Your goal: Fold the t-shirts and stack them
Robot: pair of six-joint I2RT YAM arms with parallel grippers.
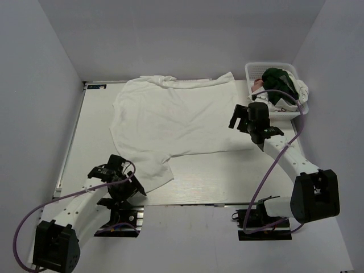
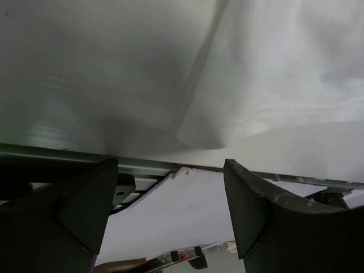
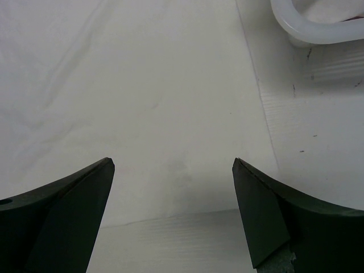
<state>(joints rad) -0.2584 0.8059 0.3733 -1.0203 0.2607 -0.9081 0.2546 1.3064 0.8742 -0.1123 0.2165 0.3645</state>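
Note:
A white t-shirt [image 1: 176, 119] lies spread flat over the middle of the table. Its lower left sleeve [image 1: 154, 173] reaches toward the near edge. My left gripper [image 1: 128, 185] hovers open just left of that sleeve. In the left wrist view the left gripper [image 2: 170, 165] has nothing between its fingers, and the cloth's rounded corner [image 2: 210, 133] lies just ahead. My right gripper [image 1: 245, 116] is open above the shirt's right side. In the right wrist view the right gripper [image 3: 172, 162] is empty over the white cloth [image 3: 142, 85] near its hem. More t-shirts, dark green [image 1: 278, 81] and pink [image 1: 257, 85], sit bunched together.
A white lattice basket [image 1: 267, 66] at the back right holds the bunched shirts; its rim [image 3: 318, 28] shows at the top right of the right wrist view. The table's near edge [image 2: 68, 152] runs close under my left gripper. Grey walls close in on three sides.

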